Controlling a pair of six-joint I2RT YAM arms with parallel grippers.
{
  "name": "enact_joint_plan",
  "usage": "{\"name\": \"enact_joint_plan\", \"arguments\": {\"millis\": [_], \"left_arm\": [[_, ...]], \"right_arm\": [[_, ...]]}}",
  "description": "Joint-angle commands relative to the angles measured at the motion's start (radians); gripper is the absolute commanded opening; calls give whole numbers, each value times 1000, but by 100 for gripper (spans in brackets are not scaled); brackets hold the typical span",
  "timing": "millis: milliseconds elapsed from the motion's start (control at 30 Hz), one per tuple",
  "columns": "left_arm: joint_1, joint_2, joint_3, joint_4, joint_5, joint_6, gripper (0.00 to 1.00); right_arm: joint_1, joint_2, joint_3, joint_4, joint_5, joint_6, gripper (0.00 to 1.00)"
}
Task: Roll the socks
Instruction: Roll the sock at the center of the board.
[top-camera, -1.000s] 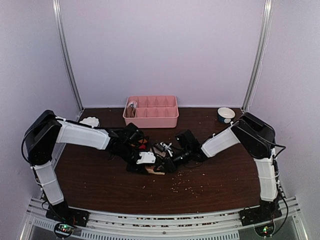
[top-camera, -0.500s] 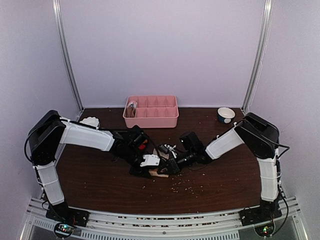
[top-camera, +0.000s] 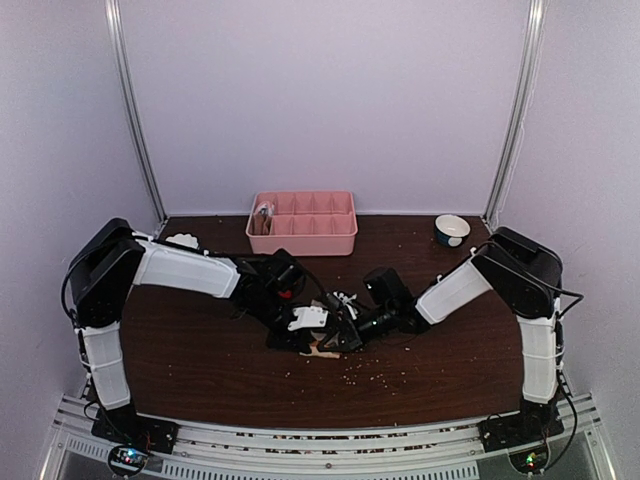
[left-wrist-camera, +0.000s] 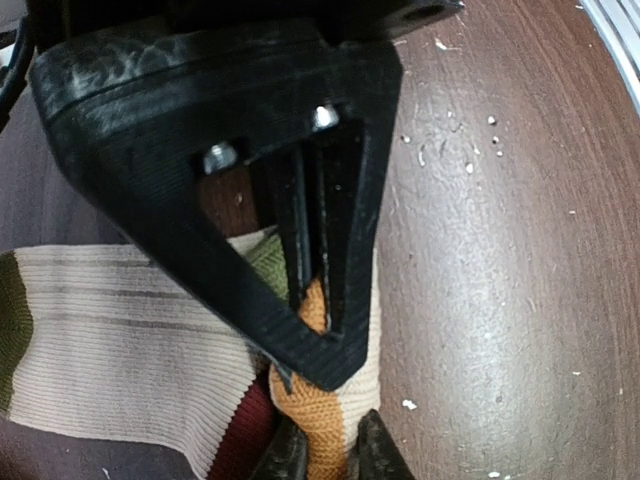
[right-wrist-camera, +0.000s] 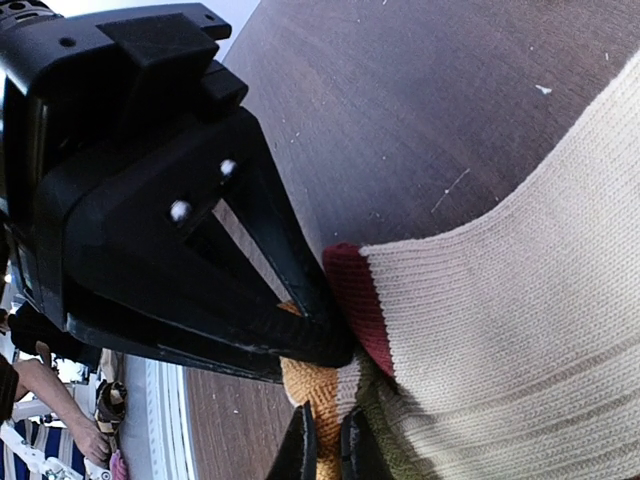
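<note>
Pink tray (top-camera: 302, 242) holds one item (top-camera: 263, 215) (socks (left-wrist-camera: 130, 330) outside)

The socks (left-wrist-camera: 120, 330) lie in a flattened heap on the dark brown surface (left-wrist-camera: 500, 250). One is ribbed cream, striped olive, with a dark red band (right-wrist-camera: 355, 300), and it lies on the bare tabletop. A mustard-orange part (left-wrist-camera: 322, 425) is squeezed into a narrow ridge at the heap's edge. From above only a tan scrap (top-camera: 322, 347) shows.

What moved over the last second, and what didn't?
The left end effector and right end effector shifted to the right together, taking the socks along, both still clamped on the fabric. The tray and bowl stayed put.
</note>
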Motion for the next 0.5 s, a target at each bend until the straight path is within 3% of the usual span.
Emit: {"name": "enact_joint_plan", "arguments": {"millis": [0, 133, 233, 467], "left_arm": [[-11, 70, 35, -80, 23, -12, 13], [9, 127, 76, -131, 54, -54, 9], [40, 164, 120, -207, 180, -89, 7], [73, 281, 206, -374, 325, -105, 2]], "right_arm": [[31, 92, -93, -233, 160, 20, 0], [30, 60, -127, -198, 171, 3, 19], [30, 9, -173, -164, 218, -26, 27], [28, -128, -286, -85, 312, -80, 32]]}}
